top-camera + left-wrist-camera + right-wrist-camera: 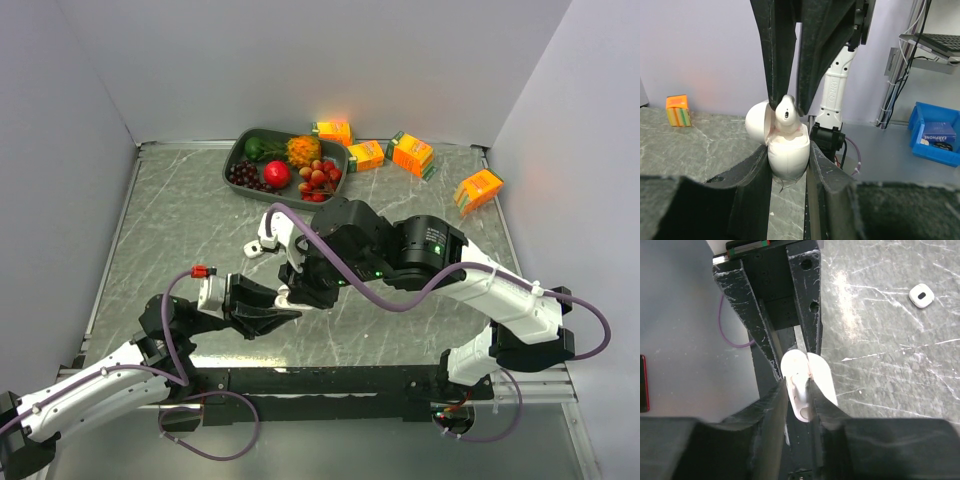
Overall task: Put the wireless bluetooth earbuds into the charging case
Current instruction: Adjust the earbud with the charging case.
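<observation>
Left claw (787,150) pinches the open charging case (788,162). Right claw (787,106) straddles an earbud (786,115) seating inside, grip closing. Next: release, withdraw upward.

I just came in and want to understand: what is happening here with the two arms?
The left claw holds a white case with its lid open. The right claw reaches down from above, with one earbud between its tips. The earbud sticks out of the case's opening. The right claw is closing on it.
</observation>
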